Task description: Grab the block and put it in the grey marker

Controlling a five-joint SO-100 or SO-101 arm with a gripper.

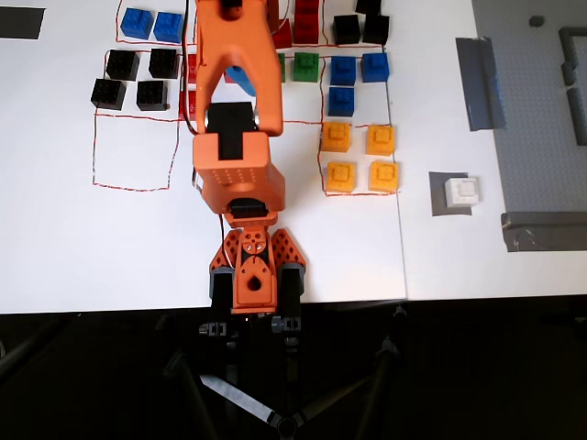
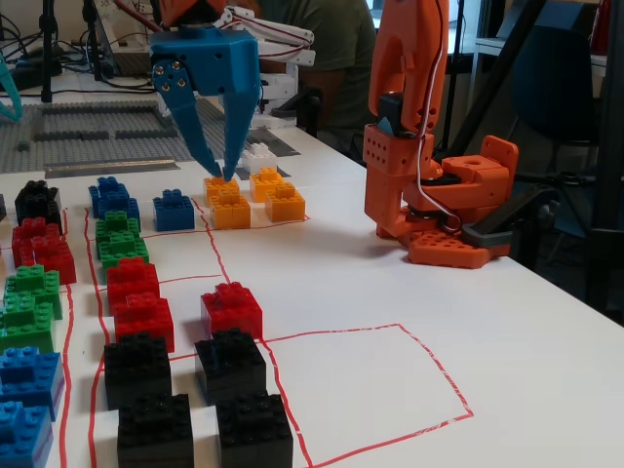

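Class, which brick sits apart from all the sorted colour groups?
The white block: it alone rests on the grey marker, outside the red-lined squares.

In the overhead view, the block [image 1: 463, 191] sits on the grey marker [image 1: 439, 195], right of four bricks [image 1: 361, 158].

The orange arm [image 1: 237, 137] rises from its base [image 1: 254, 270] at the 6 o'clock edge of the overhead view and reaches toward 12 o'clock, its upper links folded over the base. In the fixed view the base [image 2: 439, 200] sits at 3 o'clock and the arm arches toward 11 o'clock. The blue gripper [image 2: 220, 168] hangs there, pointing straight down, its two tapered fingers [image 2: 200, 136] closed tip to tip, with nothing between them. The overhead view hides its tips.
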